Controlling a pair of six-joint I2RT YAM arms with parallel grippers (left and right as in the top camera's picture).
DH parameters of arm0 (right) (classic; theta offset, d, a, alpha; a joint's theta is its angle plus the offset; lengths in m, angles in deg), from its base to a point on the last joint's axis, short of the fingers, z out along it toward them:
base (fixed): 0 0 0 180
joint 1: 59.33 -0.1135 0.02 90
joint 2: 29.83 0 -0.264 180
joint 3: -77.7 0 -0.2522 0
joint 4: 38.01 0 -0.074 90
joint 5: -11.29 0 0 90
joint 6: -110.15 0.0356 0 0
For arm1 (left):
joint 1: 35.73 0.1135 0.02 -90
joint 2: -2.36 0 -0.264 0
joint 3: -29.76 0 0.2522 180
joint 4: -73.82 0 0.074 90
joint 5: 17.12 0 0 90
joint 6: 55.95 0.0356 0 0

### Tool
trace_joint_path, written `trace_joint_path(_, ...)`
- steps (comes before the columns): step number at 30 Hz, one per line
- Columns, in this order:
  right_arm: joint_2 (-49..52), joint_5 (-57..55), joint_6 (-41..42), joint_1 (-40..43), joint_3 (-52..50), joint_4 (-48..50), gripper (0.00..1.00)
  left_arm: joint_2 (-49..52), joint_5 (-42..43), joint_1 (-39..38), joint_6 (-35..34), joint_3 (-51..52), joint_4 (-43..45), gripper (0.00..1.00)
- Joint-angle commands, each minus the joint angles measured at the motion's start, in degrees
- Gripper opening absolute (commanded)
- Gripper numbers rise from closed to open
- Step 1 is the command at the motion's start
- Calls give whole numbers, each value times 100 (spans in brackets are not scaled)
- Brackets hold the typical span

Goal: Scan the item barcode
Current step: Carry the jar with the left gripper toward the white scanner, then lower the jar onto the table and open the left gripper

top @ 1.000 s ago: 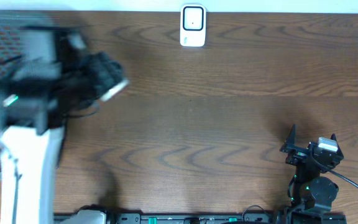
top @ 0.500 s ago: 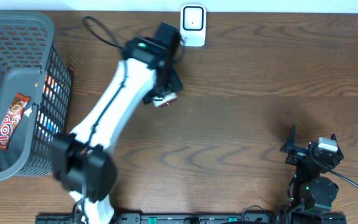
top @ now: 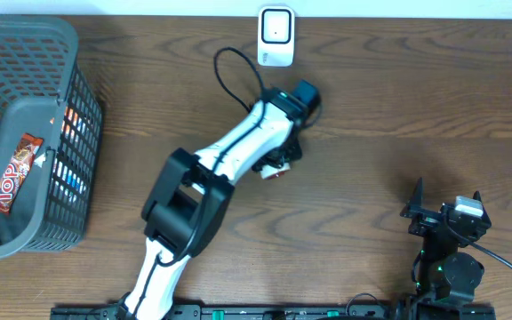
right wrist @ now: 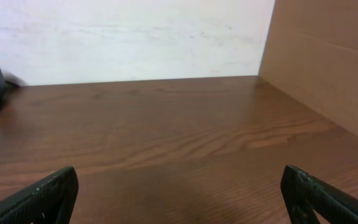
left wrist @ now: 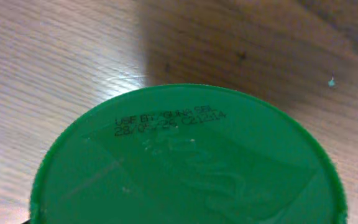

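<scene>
left pincer (top: pixel 278 160): holds green-lidded item (left wrist: pixel 185 162) | right pincer (right wrist: pixel 179 186): wide, empty | progress: item off counter (top: pixel 372 98), near scanner (top: pixel 276 36); presenting it and scan likely left

On the tabletop (top: pixel 372 98) we find the basket (top: pixel 60 53) far left (a snack bar (top: pixel 14 173) lies inside), the scanner (top: pixel 276 36) at the back, the left hand (top: pixel 278 160) holding the item (top: pixel 272 172) before it, and the right hand (top: pixel 447 191) front right.

I hold my left arm (top: pixel 238 147) stretched near the scanner (top: pixel 276 37), left gripper (top: pixel 279 160) clamped on the green-lidded item (left wrist: pixel 185 162); right gripper (top: pixel 445 203) parked, jaws wide.
</scene>
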Motion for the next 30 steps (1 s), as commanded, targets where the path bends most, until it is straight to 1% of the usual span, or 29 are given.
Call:
trace_joint_path(1,-15,-11,-68,-33,-9,-17,99,-24,-1014,-216,-619,96,181,56)
trace_joint_path(4,-15,-11,-70,-33,-9,-20,99,-24,-2225,-501,-953,275,361,56)
trace_joint_path(7,-15,-11,-68,-50,-9,-20,99,-24,-3423,-798,-1123,518,610,56)
trace_joint_path(10,-15,-13,-68,-87,-9,-17,99,-24,-4367,-1014,-1119,763,992,56)
trace_joint_path(12,-15,-11,-68,-107,-9,-17,99,-24,-4809,-1086,-1119,973,1346,56)
trace_joint_path(17,-15,-11,-70,-133,-9,-17,99,-24,-4968,-1095,-1316,1534,2131,60)
trace_joint_path(22,-15,-11,-70,-133,-9,-17,99,-22,-5788,-1084,-1416,1788,2686,61)
trace_joint_path(24,-15,-11,-68,-133,-9,-17,99,-22,-5965,-1082,-1414,1788,2796,61)
trace_joint_path(27,-15,-11,-70,-133,-9,-17,99,-22,-5980,-1084,-1419,1788,2905,60)
trace_joint_path(30,-15,-11,-68,-133,-9,-20,99,-11,-5884,-1097,-1421,1856,3003,63)
